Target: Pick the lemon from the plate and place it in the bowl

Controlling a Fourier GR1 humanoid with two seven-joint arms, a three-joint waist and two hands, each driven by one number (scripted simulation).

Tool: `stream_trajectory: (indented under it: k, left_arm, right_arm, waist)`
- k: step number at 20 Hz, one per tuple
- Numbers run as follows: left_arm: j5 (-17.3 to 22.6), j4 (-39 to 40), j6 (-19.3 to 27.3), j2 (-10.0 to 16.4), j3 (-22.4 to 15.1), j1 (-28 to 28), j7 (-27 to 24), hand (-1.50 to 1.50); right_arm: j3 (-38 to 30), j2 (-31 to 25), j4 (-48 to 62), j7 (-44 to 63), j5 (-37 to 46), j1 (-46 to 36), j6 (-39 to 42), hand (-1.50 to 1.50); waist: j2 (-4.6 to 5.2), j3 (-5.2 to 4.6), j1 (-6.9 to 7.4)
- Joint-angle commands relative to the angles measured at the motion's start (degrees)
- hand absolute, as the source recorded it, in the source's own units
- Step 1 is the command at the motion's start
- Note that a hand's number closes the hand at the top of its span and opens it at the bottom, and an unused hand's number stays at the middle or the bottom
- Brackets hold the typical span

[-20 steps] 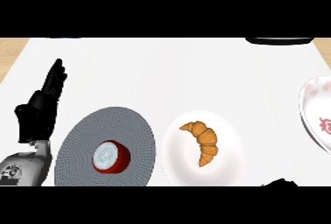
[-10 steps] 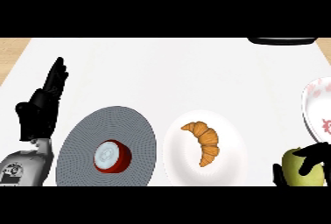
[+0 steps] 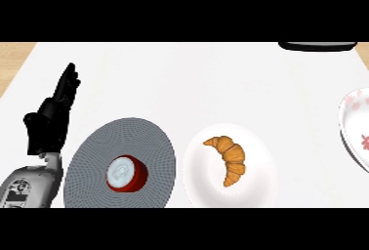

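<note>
At the left edge of the head view, my left hand (image 3: 47, 122) stands upright just beside the grey plate (image 3: 144, 141). Its fingers (image 3: 69, 83) are straight and point up the tabletop (image 3: 202, 83). It holds nothing and is simply at rest.

My right hand shows nowhere in this view, so I cannot tell how its fingers stand or whether they hold anything. The lemon shows nowhere either. On the grey plate sits only a round red-rimmed thing (image 3: 126, 173) with a pale top. On the white plate (image 3: 259, 183) just to its right lies a croissant (image 3: 229, 158), its long axis running up and down the view.

The bowl (image 3: 355, 128), white with pink flowers, is cut by the right edge. It is well apart from my left hand, with both plates between. The coming move turns on that: the bowl is on my right side, so I judge the right hand better suited to reach it and the left badly placed. Which way the lemon lies from either hand I cannot tell from here.
</note>
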Motion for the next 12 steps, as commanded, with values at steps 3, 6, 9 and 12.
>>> stream_trajectory:
  k: [3,6,9,12]
  left_arm:
    - [-0.1,1.0,-0.6,0.3,0.7,-0.8,-0.3,0.0]
    - [-0.9,-0.2,-0.3,-0.6,-0.4,0.6,-1.4,0.0]
    - [-1.0,1.1,-0.5,-0.4,0.0,-2.4,1.2,0.0]
    - [-1.5,2.1,0.1,-1.2,-0.2,-2.1,-0.4,0.0]
  right_arm:
    - [-3.6,-5.3,29.7,-12.4,1.2,-13.2,-3.8,1.5]
    - [-5.0,-4.5,40.5,-15.8,-3.8,-18.1,-1.1,1.5]
    - [-5.2,-6.3,49.8,-20.2,-5.7,-21.4,4.1,-1.5]
    - [-6.5,-7.6,57.7,-24.9,-8.3,-27.7,8.2,-1.5]
  waist:
    - [0.21,-0.01,1.1]
    - [0.14,0.03,1.15]
    - [0.2,0.06,0.86]
    - [0.28,0.05,1.02]
